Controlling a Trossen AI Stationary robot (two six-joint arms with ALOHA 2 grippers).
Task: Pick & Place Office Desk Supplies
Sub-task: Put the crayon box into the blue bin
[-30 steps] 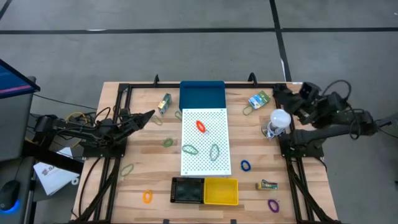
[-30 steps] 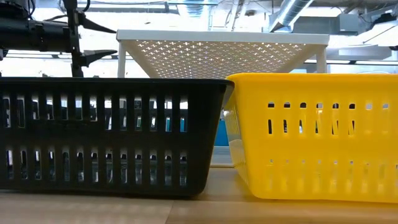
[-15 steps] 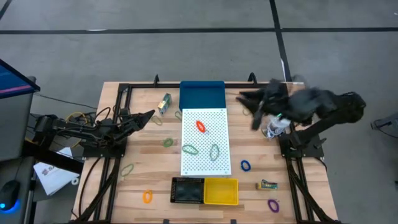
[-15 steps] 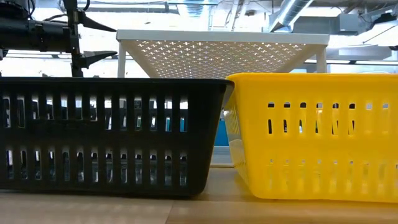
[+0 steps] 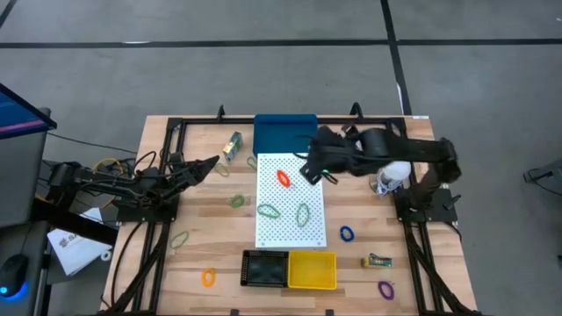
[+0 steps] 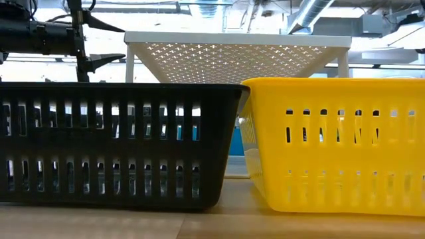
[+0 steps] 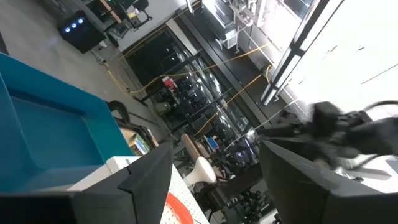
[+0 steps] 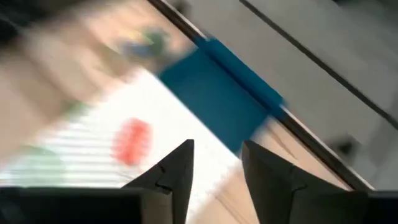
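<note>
Reaching in over the far right corner of the white perforated board (image 5: 289, 200), the right tool (image 5: 309, 168) hangs above the worktop (image 5: 202, 254) with its two dark fingers (image 8: 175, 171) parted by a narrow gap and nothing between them. Just beside that tool, on the board's far part, lies a red rubber-band loop (image 5: 283, 178); the right wrist view shows it as a red blur (image 8: 132, 140) on the white surface ahead of the fingers. Two green loops (image 5: 268, 211) rest on the board's near half, apart from each other. A blue tray (image 5: 285, 134) touches the board's far edge, and a black basket (image 5: 265, 269) and a yellow basket (image 5: 312, 270) stand side by side at its near edge. To the board's left wait a small printed packet (image 5: 232, 146) and more green loops (image 5: 237, 201), with an orange loop (image 5: 208, 277) just left of the black basket. To the board's right lie a blue loop (image 5: 347, 234), a yellow packet (image 5: 378, 261), a purple loop (image 5: 385, 288) and a white bulb-like object (image 5: 397, 170). Well left of the board, the left tool (image 5: 209, 164) hovers with its fingers (image 7: 146, 180) spread wide, holding nothing.
</note>
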